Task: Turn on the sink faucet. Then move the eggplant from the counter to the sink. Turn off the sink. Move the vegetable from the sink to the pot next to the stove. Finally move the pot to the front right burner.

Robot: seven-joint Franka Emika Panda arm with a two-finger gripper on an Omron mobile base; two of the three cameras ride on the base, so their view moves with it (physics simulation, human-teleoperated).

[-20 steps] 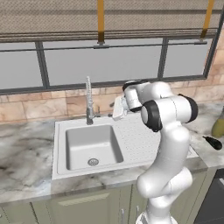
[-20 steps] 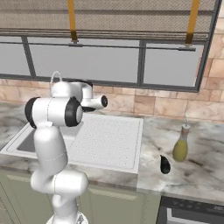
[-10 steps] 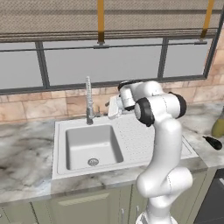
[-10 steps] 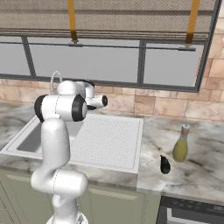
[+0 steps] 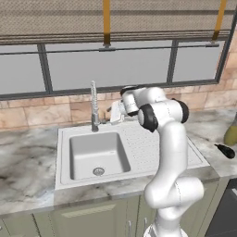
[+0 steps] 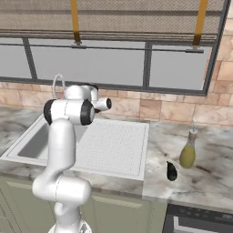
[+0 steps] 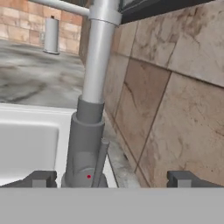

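The chrome sink faucet [image 5: 94, 105] stands behind the basin of the white sink [image 5: 134, 159]. My gripper [image 5: 111, 115] hovers just right of the faucet's base, apart from it. In the hand view the gripper [image 7: 113, 179] is open. The faucet's dark base [image 7: 85, 148] and its small lever [image 7: 101, 158] stand between the two fingertips [image 7: 41, 178]. No water runs. The dark eggplant [image 5: 226, 150] lies on the marble counter [image 5: 28, 162] far to the right, and shows again as the eggplant [image 6: 171, 171]. The pot is out of view.
An olive-yellow bottle [image 6: 187, 154] stands just behind the eggplant. A brick-tiled wall [image 7: 175, 87] runs close behind the faucet. A grey canister [image 7: 51, 35] sits on the counter beyond the faucet. A dark appliance front [image 6: 200, 220] shows low on the right.
The arm has swung left along the back wall, bringing the hand closer to the faucet's base. The jaws stayed open.
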